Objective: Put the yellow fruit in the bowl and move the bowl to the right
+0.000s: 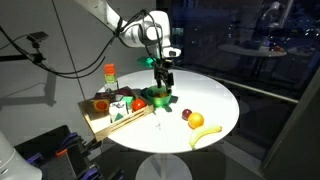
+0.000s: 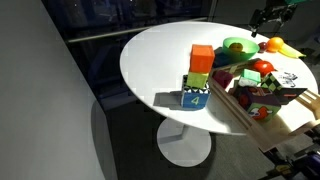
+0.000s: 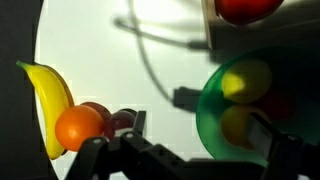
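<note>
One job looks done: the yellow fruit (image 3: 245, 80) sits in the bowl (image 3: 206, 115) at three o'clock, tool (image 3: 185, 150) spread wide, so next grip the rim and slide right.

Bare desk (image 1: 222, 98) lies open past the bowl (image 1: 163, 100); the wooden crate (image 1: 108, 122) hems one side, the orange fruit (image 1: 196, 120) and banana (image 1: 207, 136) the other.

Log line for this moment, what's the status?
yellow fruit: in bowl | gripper: open, over bowl rim | banana, orange: on table
</note>
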### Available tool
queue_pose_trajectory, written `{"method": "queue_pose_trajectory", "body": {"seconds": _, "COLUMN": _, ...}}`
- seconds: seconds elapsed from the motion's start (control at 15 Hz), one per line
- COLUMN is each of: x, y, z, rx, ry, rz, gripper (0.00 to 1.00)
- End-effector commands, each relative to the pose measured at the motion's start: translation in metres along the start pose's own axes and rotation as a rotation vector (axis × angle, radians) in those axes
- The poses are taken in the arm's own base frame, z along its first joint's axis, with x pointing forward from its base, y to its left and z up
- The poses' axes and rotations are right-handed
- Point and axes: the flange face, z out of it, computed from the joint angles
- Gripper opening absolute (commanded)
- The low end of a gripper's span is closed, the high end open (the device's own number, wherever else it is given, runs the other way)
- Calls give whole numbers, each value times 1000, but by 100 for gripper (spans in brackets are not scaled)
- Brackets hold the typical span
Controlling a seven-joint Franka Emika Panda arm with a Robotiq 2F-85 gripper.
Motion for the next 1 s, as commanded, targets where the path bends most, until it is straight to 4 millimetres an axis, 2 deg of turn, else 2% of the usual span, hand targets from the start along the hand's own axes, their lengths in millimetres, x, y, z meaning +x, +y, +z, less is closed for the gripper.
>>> {"method": "queue_pose_trajectory", "body": {"seconds": 0.0, "x": 9, "y": 3, "z": 8, "rx": -37, "ry": -20, "rz": 13, "gripper": 100}}
{"method": "queue_pose_trajectory", "body": {"seconds": 0.4, "x": 16, "y": -4, "z": 33, "rx": -44, "ry": -47, "rz": 5, "gripper": 100}}
{"method": "queue_pose_trajectory", "body": {"seconds": 0.93, "x": 27, "y": 3, "z": 55, "rx": -68, "ry": -65, "rz": 12, "gripper": 100}}
